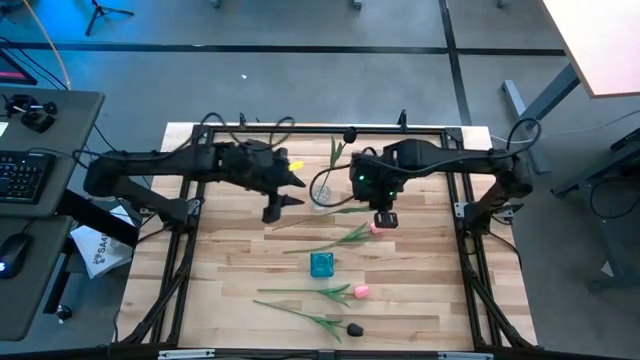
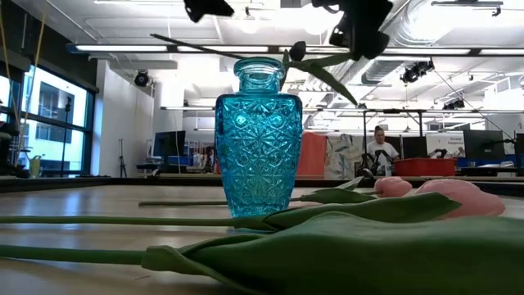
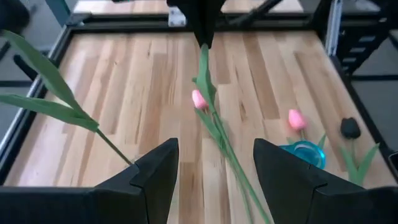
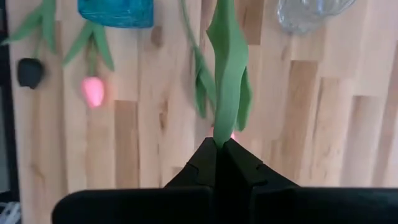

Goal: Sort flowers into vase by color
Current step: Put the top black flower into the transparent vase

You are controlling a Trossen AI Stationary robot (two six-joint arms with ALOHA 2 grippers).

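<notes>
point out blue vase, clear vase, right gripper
blue vase (image 1: 321, 264), high view, on its rim.
clear vase (image 1: 323, 190), high view, on its glass body beside the left arm.
right gripper (image 4: 219, 147), right wrist view, at the fingertips, shut on a pink tulip (image 4: 229, 81), point on its leaf.

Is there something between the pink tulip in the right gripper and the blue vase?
Yes. The right gripper is shut on a pink tulip, and another pink tulip lies between it and the blue vase. The other tulips lie beyond the vase.
</notes>
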